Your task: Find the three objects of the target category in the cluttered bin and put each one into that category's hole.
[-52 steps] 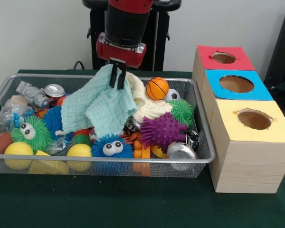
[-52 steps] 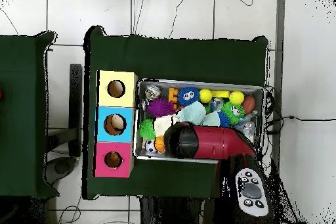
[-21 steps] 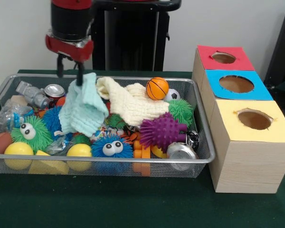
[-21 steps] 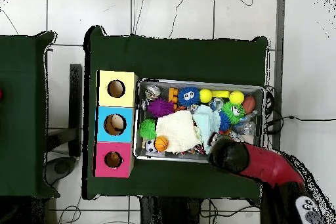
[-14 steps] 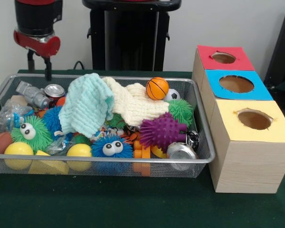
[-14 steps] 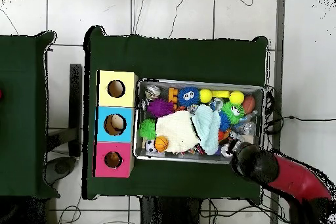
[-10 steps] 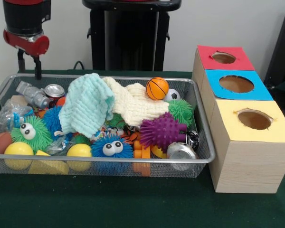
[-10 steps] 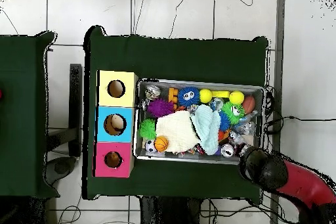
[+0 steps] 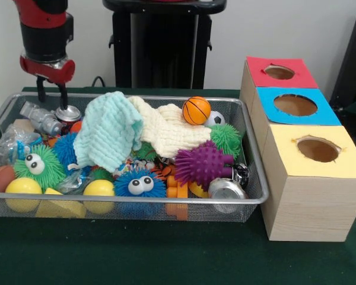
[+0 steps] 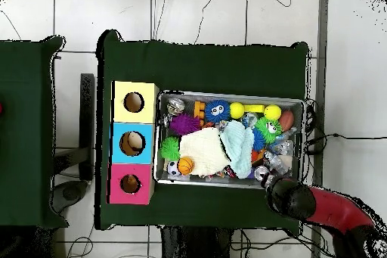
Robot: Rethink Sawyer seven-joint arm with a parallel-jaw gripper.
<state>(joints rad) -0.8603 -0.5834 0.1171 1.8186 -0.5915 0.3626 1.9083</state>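
Observation:
The silver wire-mesh bin (image 9: pixel 136 203) sits on the green table, full of clutter; it also shows in the overhead view (image 10: pixel 227 94). My gripper (image 9: pixel 52 95) hangs open and empty over the bin's far left corner, its fingertips just above a silver can (image 9: pixel 67 113) standing upright. In the overhead view the gripper (image 10: pixel 269 181) is at the bin's lower right corner. The red-faced hole (image 9: pixel 279 72) is in the farthest wooden box, right of the bin; it also shows in the overhead view (image 10: pixel 130 184).
The bin holds a mint cloth (image 9: pixel 110 132), a cream cloth (image 9: pixel 169 127), a small basketball (image 9: pixel 196 110), a purple spiky ball (image 9: pixel 203 163), yellow balls (image 9: pixel 99 190), a second can (image 9: pixel 228 191) and crushed plastic (image 9: pixel 40 119). The blue hole (image 9: pixel 295 105) and yellow hole (image 9: pixel 318 149) lie nearer the camera.

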